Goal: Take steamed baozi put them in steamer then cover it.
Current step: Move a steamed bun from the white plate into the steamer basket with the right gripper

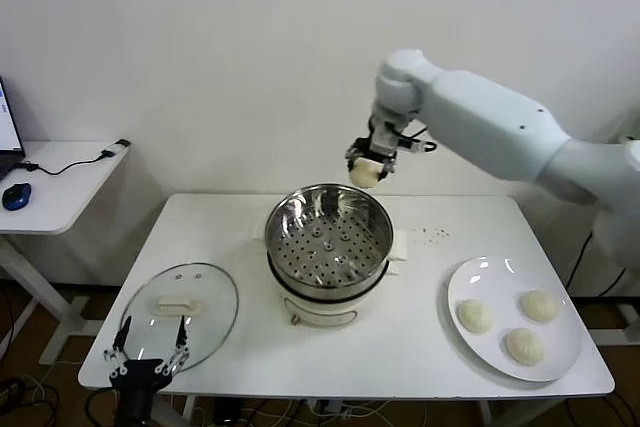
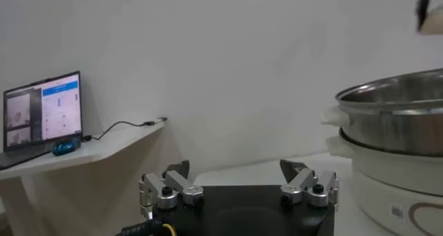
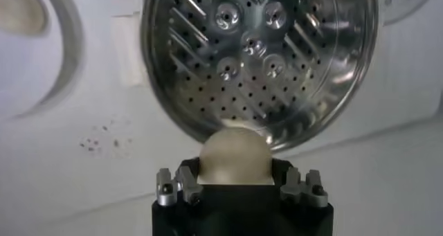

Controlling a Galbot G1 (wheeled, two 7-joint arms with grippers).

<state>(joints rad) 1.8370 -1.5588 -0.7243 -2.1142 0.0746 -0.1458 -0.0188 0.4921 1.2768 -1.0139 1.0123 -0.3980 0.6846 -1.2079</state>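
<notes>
My right gripper [image 1: 365, 169] is shut on a cream-white baozi [image 1: 364, 174] and holds it in the air just beyond the far rim of the steamer [image 1: 328, 239]. In the right wrist view the baozi [image 3: 233, 155] sits between the jaws with the empty perforated steel basket [image 3: 259, 50] below. Three more baozi [image 1: 474, 316] [image 1: 540, 305] [image 1: 524, 346] lie on the white plate [image 1: 497, 274] at the right. The glass cover [image 1: 181, 310] lies flat on the table at the front left. My left gripper [image 1: 148, 343] is open and empty, high above the cover's near edge.
The steamer's side shows at the right in the left wrist view [image 2: 394, 147]. A side desk [image 1: 60, 179] with a blue mouse [image 1: 15, 195] and a cable stands at the left; a laptop [image 2: 41, 113] sits on it. Dark crumbs [image 1: 432, 234] dot the table behind the plate.
</notes>
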